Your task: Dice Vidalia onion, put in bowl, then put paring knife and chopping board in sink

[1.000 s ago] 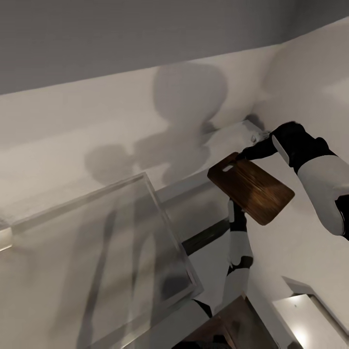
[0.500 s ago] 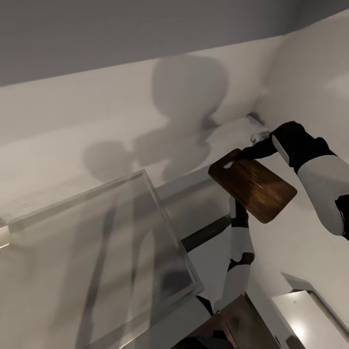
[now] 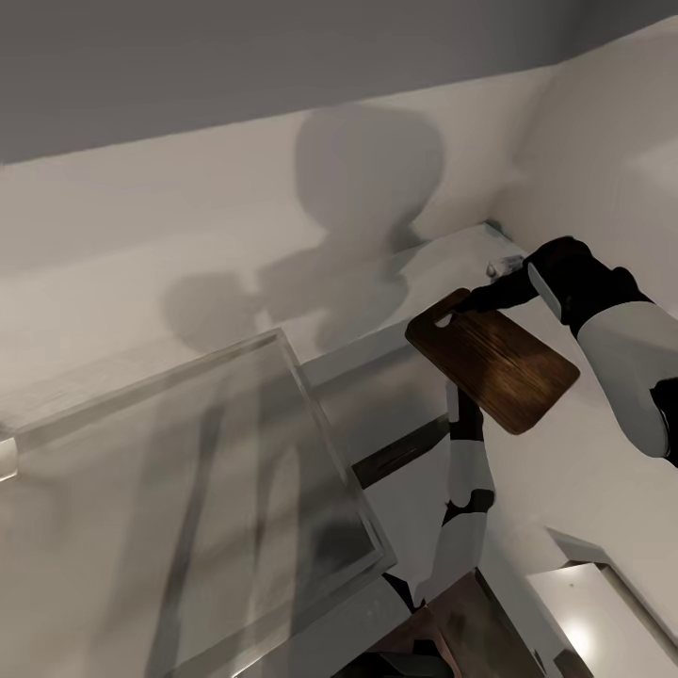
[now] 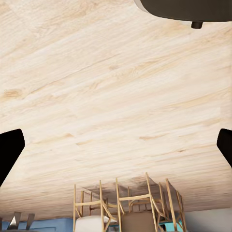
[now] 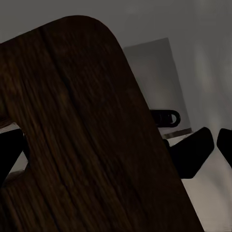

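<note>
While carried aloft at the right of the head view, chopping board held tilted in mid-air, dark brown wood grain showing, oval handle slot at its far-left end. Gripped at that slotted end by the right gripper, jaws spread wide, one finger in the slot and the other out past the board's long edge. Right arm black at the wrist, white along the forearm, reaching in from the right edge.

Seen close in the right wrist view, chopping board across most of the frame, rounded corner uppermost, slot notch at one side, black fingers showing past its edge. Pale grey surfaces beyond, too blurred to name.

Below the board in the head view, right arm reflected in a shiny surface, white and black segments. Left gripper pointed at a pale wood-plank floor, jaws spread wide and released, black tips at opposite edges of that frame, nothing between them. Wooden chairs at the far end of that floor.

Round-headed shadow of the robot cast on a pale wall at the far side. Large glassy, translucent slab with a thin pale rim at the near left. Pale ledge running toward the far corner, just left of the right wrist.
</note>
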